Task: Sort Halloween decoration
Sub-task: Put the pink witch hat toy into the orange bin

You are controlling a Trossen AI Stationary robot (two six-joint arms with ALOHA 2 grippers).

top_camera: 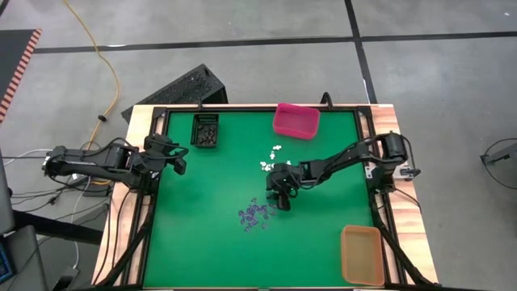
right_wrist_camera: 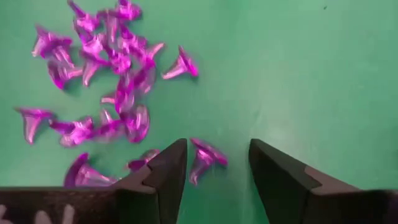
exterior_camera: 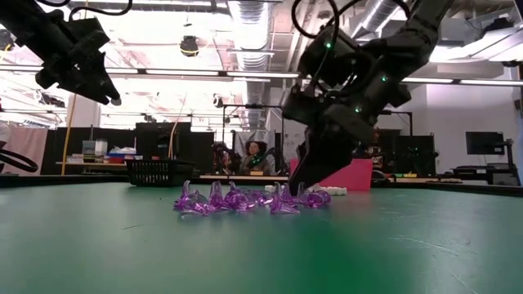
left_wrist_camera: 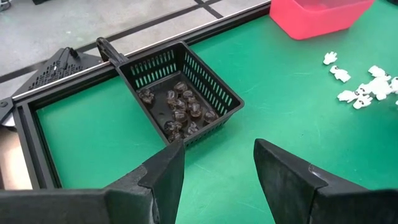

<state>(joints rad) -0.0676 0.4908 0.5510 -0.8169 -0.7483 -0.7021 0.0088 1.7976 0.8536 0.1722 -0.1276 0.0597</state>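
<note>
The right gripper (right_wrist_camera: 217,163), fingers apart, is low over the green table (top_camera: 210,242), one purple trinket (right_wrist_camera: 205,157) lying between them at the edge of the purple pile (top_camera: 257,215). Beyond lie white trinkets (top_camera: 271,157), then the pink bin (top_camera: 296,120). The left gripper (left_wrist_camera: 216,163) hovers spread near the black basket (left_wrist_camera: 219,92) holding black trinkets (left_wrist_camera: 179,107)

No text, label or number can be read in any view. Nothing on the bins or arms carries legible writing.
</note>
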